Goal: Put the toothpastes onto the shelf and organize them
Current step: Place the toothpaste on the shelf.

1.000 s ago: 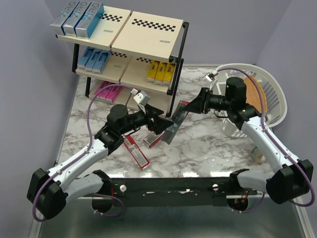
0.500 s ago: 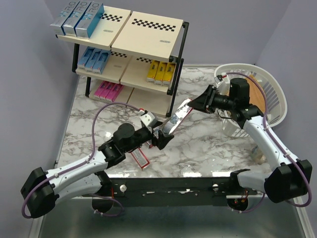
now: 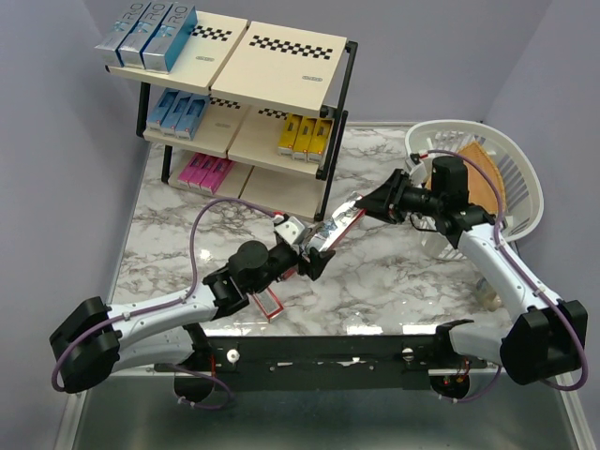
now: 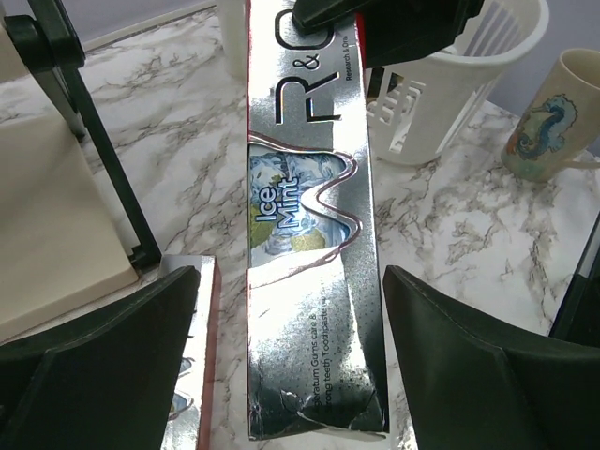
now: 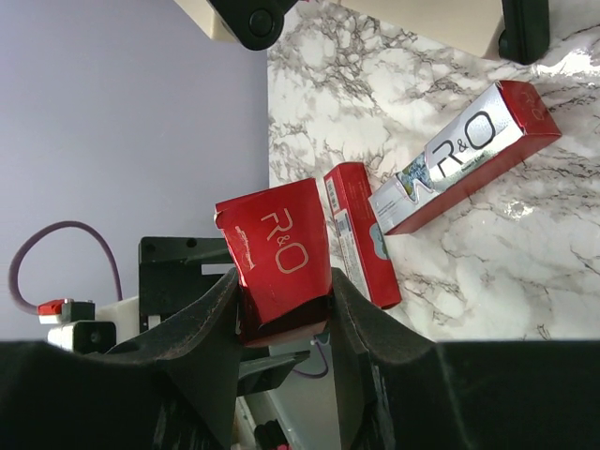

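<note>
Angled inward from both sides above the worktop (image 3: 394, 281). Clamped one end of the silver toothpaste box (image 4: 305, 234) in the right pincer (image 5: 284, 281), aloft before the shelf (image 3: 281, 56). Straddled its other end with the left pincer (image 4: 291, 281), wide open, seemingly untouching. Labelled "R&O", "Ice Mint".

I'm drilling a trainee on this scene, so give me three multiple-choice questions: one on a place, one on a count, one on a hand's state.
1. The yellow toothpaste boxes stand on which tier of the shelf? A top; B middle, right side; C bottom.
2. How many silver toothpaste boxes stand on the top tier? A two; B five; C three.
3. The left hand is: A open astride the Ice Mint toothpaste box; B shut on it; C out of view.
Answers: 1B, under the right top board; 2C, side by side at left; 3A, gaps show on both sides of the box.
</note>
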Robot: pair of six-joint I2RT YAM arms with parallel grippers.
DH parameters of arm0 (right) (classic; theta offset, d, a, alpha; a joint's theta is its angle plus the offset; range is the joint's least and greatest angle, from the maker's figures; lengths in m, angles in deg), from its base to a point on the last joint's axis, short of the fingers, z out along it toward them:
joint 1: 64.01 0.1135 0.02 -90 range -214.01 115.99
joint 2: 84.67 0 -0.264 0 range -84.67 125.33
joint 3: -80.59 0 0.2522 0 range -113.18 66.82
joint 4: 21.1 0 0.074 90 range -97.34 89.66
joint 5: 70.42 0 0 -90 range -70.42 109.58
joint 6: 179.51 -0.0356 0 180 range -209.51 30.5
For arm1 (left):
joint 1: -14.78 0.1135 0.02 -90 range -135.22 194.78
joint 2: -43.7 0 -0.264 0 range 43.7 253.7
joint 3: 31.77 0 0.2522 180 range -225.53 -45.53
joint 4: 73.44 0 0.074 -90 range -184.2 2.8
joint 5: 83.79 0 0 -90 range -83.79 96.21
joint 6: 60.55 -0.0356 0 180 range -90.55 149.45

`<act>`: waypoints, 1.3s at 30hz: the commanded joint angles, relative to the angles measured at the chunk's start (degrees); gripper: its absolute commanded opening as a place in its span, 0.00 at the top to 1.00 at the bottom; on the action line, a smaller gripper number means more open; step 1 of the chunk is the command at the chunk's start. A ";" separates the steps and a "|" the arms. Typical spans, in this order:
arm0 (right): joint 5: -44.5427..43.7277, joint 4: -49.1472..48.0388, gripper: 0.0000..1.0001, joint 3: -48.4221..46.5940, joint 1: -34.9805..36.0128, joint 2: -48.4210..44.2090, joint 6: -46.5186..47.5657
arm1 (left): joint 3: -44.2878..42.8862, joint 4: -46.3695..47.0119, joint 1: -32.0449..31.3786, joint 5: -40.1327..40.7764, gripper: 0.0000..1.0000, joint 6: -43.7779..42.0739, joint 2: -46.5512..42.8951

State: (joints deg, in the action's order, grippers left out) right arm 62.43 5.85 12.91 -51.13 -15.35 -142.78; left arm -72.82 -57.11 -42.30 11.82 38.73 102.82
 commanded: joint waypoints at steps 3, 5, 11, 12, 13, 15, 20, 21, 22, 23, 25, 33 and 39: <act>1.53 -4.93 0.69 2.14 -0.58 -1.38 -3.85 | 1.53 4.90 -0.84 5.90 0.13 1.53 1.01; 1.88 -5.63 0.69 2.49 -0.75 -1.47 -4.47 | 2.23 4.37 -0.93 7.13 0.15 2.14 0.48; 1.80 -6.94 0.69 3.28 -1.02 -1.73 -5.61 | 3.73 4.28 -1.02 8.10 0.22 3.82 -0.84; 1.80 -7.47 0.69 3.63 -1.11 -1.73 -6.13 | 3.82 4.45 -1.02 8.28 0.22 4.08 -0.67; 2.23 -8.09 0.69 3.98 -1.19 -1.91 -7.01 | 4.00 4.89 -1.10 8.45 0.22 4.43 -0.58; 2.59 -9.23 0.69 4.69 -1.20 -1.91 -7.80 | 4.17 6.03 -1.19 8.81 0.23 4.78 -0.49; 3.38 -11.08 0.69 5.66 -1.63 -1.91 -10.09 | 5.57 9.11 -1.54 10.48 0.23 5.48 -0.14; 3.47 -11.17 0.69 5.75 -1.63 -1.99 -10.44 | 5.75 9.46 -1.54 10.83 0.23 5.40 -0.14; 3.55 -11.43 0.69 5.75 -1.72 -2.08 -10.88 | 6.02 9.99 -1.54 11.09 0.23 5.49 -0.14; 3.64 -11.61 0.69 5.83 -1.72 -2.00 -11.06 | 6.45 11.12 -1.63 11.53 0.23 5.40 0.04; 3.99 -12.13 0.69 6.27 -1.72 -2.00 -12.19 | 6.81 12.18 -1.63 11.71 0.23 5.31 0.39; 5.40 -16.00 0.69 8.12 -1.81 -1.82 -15.19 | 5.23 17.28 -1.63 12.06 0.31 3.65 2.50; 6.45 -16.88 0.69 8.38 -1.90 -1.38 -16.95 | 4.00 21.76 -1.63 12.59 0.37 2.24 5.48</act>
State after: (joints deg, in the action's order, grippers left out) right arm 64.47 -7.81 20.85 -52.87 -15.84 -156.84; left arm -66.90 -41.75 -43.85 21.04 42.73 106.55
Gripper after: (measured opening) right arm 0.451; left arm 0.658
